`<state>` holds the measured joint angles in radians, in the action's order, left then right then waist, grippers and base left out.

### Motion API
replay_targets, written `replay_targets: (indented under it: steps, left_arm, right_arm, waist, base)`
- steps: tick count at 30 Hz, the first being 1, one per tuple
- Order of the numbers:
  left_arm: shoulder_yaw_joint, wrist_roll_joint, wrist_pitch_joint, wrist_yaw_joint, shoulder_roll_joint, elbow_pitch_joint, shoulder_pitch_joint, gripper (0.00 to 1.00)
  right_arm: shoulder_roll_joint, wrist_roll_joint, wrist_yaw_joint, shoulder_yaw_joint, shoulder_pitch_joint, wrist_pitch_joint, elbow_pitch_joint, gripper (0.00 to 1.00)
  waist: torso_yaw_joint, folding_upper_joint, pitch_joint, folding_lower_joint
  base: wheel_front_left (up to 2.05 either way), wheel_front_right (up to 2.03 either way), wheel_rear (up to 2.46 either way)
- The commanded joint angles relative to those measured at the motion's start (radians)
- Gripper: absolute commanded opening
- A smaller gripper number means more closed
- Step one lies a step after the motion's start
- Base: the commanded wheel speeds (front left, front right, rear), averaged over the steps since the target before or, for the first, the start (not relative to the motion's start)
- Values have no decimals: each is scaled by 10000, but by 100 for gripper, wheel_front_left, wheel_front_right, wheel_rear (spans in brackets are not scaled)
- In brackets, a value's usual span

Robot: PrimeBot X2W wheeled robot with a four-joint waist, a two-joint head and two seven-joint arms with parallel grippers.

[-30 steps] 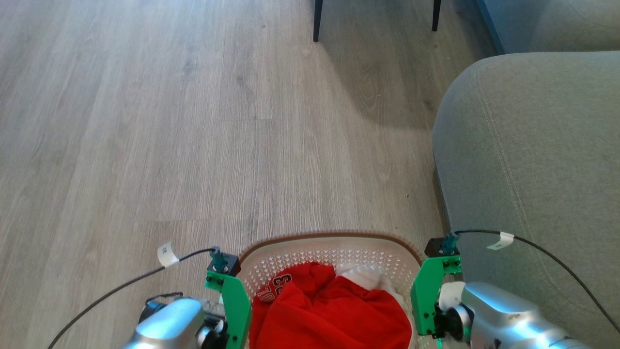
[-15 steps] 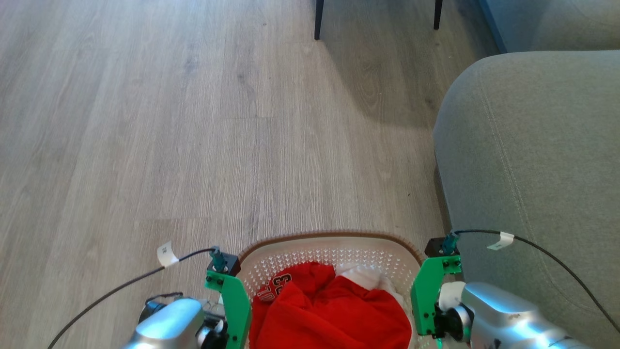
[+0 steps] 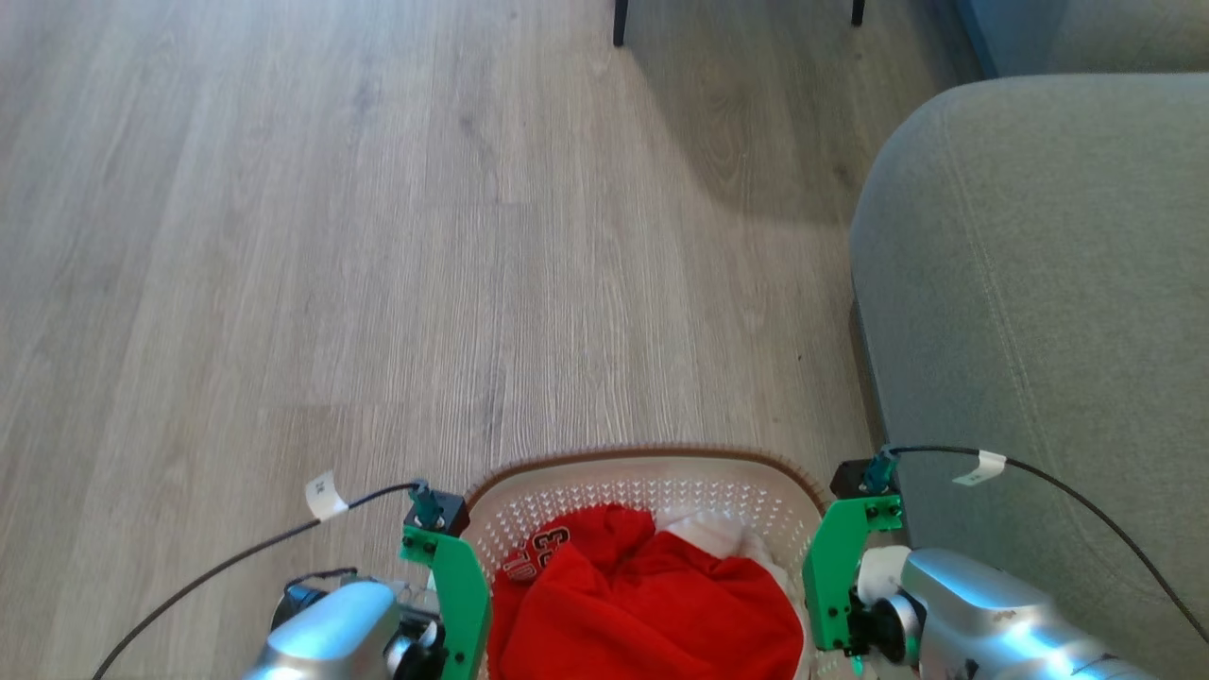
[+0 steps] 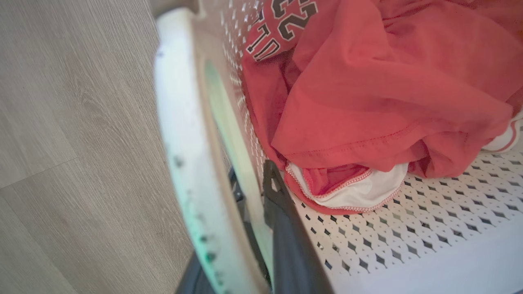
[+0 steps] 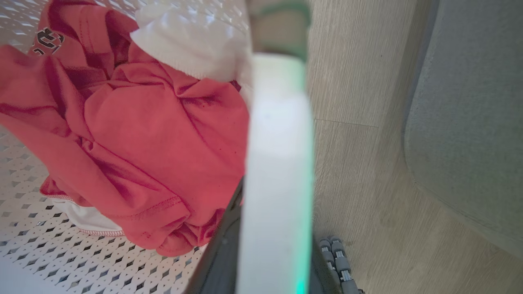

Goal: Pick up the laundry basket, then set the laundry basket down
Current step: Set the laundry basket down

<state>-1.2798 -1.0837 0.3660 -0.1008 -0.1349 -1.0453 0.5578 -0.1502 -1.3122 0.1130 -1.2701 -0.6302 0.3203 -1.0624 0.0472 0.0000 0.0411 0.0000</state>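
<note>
Red jersey (image 3: 652,604) and white cloth (image 3: 706,535) lie in the laundry basket (image 3: 642,459); the left gripper (image 4: 251,185) and right gripper (image 5: 273,249) each clamp a white side handle (image 4: 179,122).

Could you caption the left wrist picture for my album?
Left jaws straddle the white handle of the laundry basket, red jersey inside, wood floor beside.

Matt perforated plastic for basket (image 3: 642,491); soft red cloth (image 3: 652,614) inside; matt wood-grain floor (image 3: 283,236); grey woven sofa (image 3: 1039,283) at three o'clock.
</note>
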Motion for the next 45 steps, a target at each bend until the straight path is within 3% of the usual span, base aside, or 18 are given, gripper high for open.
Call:
replay_targets:
  steps: [1,8,15,21,34,45]
  left_arm:
    - [-4,225,-116,-299,249,293,562,0]
    - [35,422,-996,-299,500,-251,953,0]
    - [34,637,-1610,-286,743,-685,1518,0]
    - [63,821,-2490,29,834,-868,2077,0]
    - [94,803,-3008,603,845,-92,3078,0]
    - [104,837,-3636,910,846,-109,3964,0]
  right_arm:
    - [268,152,177,-96,-455,-245,535,0]
    - [110,333,177,-98,-635,-755,631,0]
    - [-88,619,177,-94,-1142,-1974,474,0]
    - [-213,759,177,-79,-1624,-2936,410,0]
    - [-251,740,177,119,-2665,-4352,-46,0]
    - [-88,615,177,265,-3389,-4838,-401,0]
  waist:
    - [-4,0,149,0]
    - [1,0,823,0]
    - [69,0,1973,0]
    - [92,0,3289,0]
    - [10,0,5929,0]
    - [70,0,7249,0]
  base:
    - [0,0,0]
    - [0,0,0]
    - [0,0,0]
    - [0,0,0]
    - [0,0,0]
    - [0,0,0]
